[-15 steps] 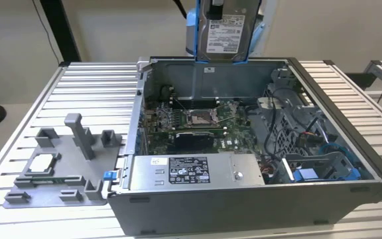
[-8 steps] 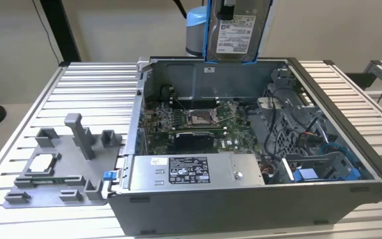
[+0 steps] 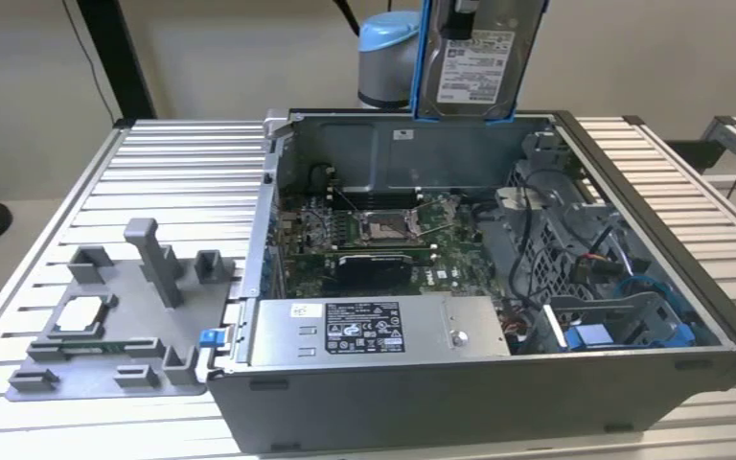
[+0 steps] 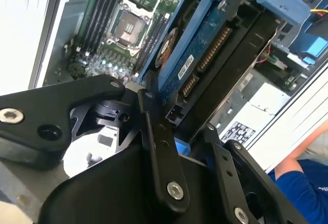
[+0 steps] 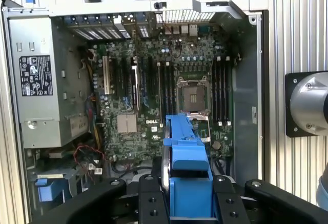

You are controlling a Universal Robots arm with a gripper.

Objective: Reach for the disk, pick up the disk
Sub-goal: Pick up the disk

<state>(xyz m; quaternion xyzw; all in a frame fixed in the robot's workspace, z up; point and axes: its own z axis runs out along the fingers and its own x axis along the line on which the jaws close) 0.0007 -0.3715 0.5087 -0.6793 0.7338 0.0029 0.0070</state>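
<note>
Quick status from my end: the gripper (image 5: pixel 187 185) has the disk (image 3: pixel 474 62) clamped between its 2 black fingers (image 5: pixel 150 201), 1 on each side of the blue bracket. So the fingers are closed down narrow on the drive, not spread wide.

In the exterior view the disk hangs upright in the air over the far wall of the open computer case (image 3: pixel 726 337). The label side faces the camera and the blue frame runs down both edges. As far as I can tell it isn't touching anything inside the case.

In the second wrist view the disk (image 4: pixel 205 55) shows its circuit board side and connector, sitting tilted between the fingers (image 4: pixel 160 147). The motherboard (image 4: pixel 102 44) is well below it. In the first wrist view the bracket's blue edge sits over the board, just beside the processor socket (image 5: pixel 191 95).

The rest of the scene: the power supply (image 3: pixel 371 331) with its label sits at the near end of the case. A grey plastic fixture (image 3: pixel 100 316) lies on the slatted table (image 3: pixel 176 153), on the exterior view's left of the case. A person's blue sleeve (image 4: pixel 302 185) is at the edge of the second wrist view.
</note>
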